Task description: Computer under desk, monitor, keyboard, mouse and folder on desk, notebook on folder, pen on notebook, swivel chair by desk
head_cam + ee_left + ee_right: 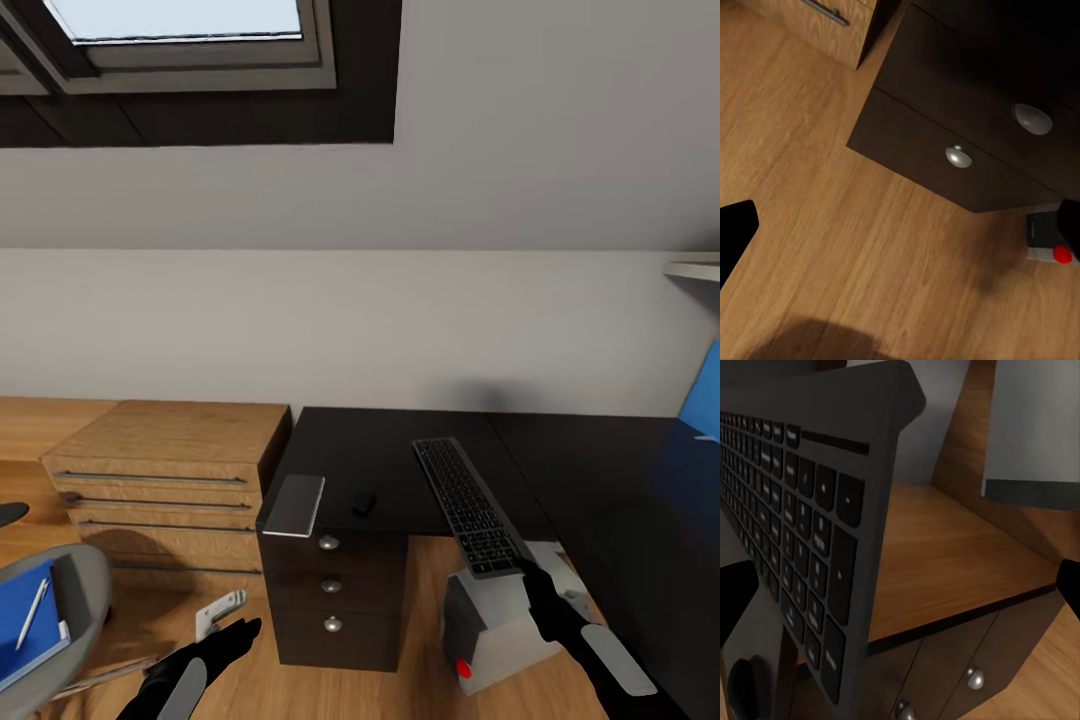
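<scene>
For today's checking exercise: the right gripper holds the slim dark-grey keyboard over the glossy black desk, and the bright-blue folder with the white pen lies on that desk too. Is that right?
Not quite. The bright-blue folder with the white pen lies on the grey swivel chair seat, not on the glossy black desk, as the head view shows. The right gripper does hold the slim dark-grey keyboard over the desk.

Keyboard, slim and dark grey, is seen tilted with its far end over the black desk. Grey computer stands on the floor. Blue folder, with pen, lies on the swivel chair.
</scene>
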